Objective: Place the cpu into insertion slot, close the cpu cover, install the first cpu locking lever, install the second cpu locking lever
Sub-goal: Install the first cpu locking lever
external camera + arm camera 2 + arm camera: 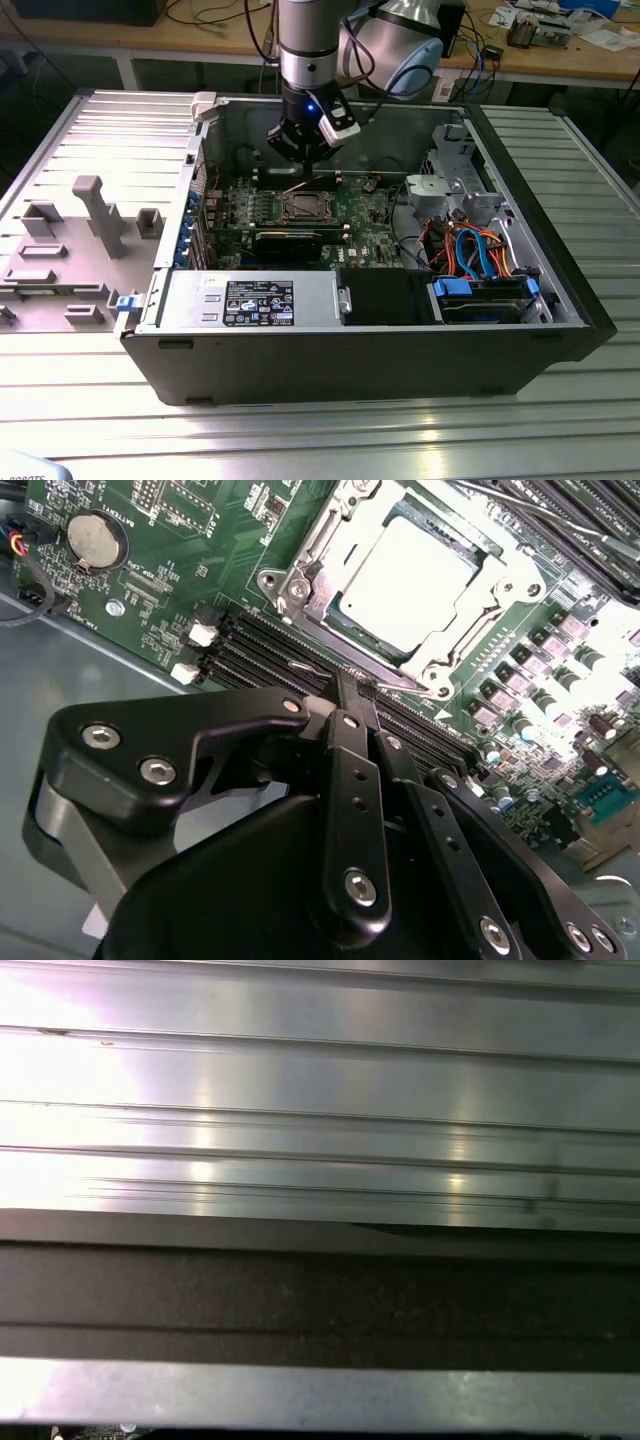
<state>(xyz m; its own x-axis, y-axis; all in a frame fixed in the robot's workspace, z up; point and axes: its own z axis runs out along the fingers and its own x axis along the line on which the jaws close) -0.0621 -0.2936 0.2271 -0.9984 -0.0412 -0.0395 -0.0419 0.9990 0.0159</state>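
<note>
Cpu (405, 580) sat in the insertion slot (437, 675), cpu cover (320, 550) down over it. Tool (357, 685) pinched together, holding nothing, tips at a locking lever (415, 687). Probably first lever step; needs pushing down under its hook.

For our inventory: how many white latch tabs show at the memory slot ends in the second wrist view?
2. One tab is nearer the coin battery, the other nearer the claw; others may be hidden.
</note>
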